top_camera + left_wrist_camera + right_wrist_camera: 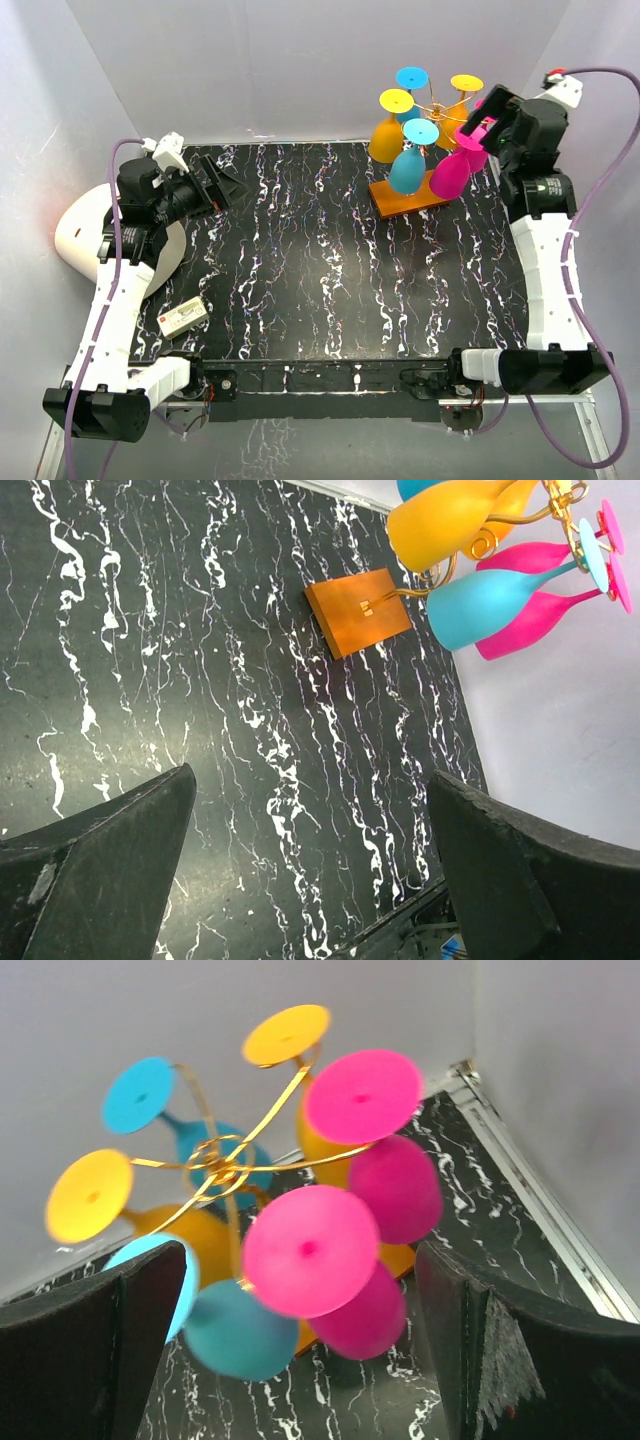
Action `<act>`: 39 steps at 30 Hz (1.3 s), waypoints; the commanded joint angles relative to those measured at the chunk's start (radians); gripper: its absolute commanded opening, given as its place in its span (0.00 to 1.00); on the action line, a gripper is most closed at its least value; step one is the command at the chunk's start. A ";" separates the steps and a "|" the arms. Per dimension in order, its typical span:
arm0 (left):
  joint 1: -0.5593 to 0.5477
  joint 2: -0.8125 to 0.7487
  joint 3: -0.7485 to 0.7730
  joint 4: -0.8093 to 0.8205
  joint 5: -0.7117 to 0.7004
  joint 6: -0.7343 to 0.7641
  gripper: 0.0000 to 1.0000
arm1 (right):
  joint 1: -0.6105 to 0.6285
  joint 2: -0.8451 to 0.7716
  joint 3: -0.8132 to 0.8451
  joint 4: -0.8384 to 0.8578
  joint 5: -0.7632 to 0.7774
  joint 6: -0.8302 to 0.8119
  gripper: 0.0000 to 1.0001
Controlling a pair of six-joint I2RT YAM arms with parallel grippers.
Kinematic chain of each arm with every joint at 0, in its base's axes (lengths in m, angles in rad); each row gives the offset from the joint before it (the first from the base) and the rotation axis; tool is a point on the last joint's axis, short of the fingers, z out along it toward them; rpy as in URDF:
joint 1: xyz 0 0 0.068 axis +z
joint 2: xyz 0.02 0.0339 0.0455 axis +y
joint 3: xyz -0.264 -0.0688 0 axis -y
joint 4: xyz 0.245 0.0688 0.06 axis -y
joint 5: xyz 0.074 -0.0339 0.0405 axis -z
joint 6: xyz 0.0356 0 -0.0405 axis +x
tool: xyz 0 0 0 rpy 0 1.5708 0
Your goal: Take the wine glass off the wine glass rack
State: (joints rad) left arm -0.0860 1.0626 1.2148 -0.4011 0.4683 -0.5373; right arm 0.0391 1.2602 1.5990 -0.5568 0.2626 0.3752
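Seen from above, a black marble-patterned table [300, 260] is sitting between two white robot arms. The wine glass rack [222, 1165], a thin gold wire stand with curling arms, is standing at the far right corner of the table on a flat orange base [412, 193]. Six coloured wine glasses are hanging upside down from it: two yellow, two blue and two pink.

The right gripper [480, 125] is reaching in at the rack's right side, level with the hanging glasses. In its wrist view, its dark fingers [95, 1350] are spread wide on either side of the nearest pink wine glass [310, 1250], whose round foot is facing the camera. The fingers do not appear to be touching it. That glass is hanging on the rack, just beside a blue glass [407, 170].

The left gripper [222, 185] is hovering over the table's far left, well apart from the rack, with its fingers [110, 870] spread and nothing between them.

A small white box [183, 317] is lying near the table's front left corner.
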 commanded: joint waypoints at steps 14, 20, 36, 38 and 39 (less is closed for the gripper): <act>0.008 -0.009 -0.017 -0.080 0.046 0.025 0.99 | -0.456 -0.026 -0.233 0.274 -0.765 0.468 0.83; 0.008 -0.003 -0.021 -0.076 0.049 0.023 0.99 | -0.472 -0.020 -0.337 0.466 -0.874 0.597 0.71; 0.008 0.007 -0.040 -0.052 0.058 0.007 0.99 | -0.472 -0.013 -0.453 0.644 -0.902 0.767 0.52; 0.009 0.007 -0.041 -0.053 0.058 0.007 0.99 | -0.471 -0.006 -0.457 0.650 -0.904 0.781 0.50; 0.009 0.007 -0.041 -0.053 0.057 0.007 0.99 | -0.472 -0.004 -0.463 0.661 -0.906 0.792 0.49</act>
State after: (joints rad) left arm -0.0860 1.0748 1.1778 -0.4671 0.4980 -0.5247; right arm -0.4267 1.2598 1.1458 -0.0090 -0.6319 1.1252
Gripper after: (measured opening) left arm 0.985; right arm 0.507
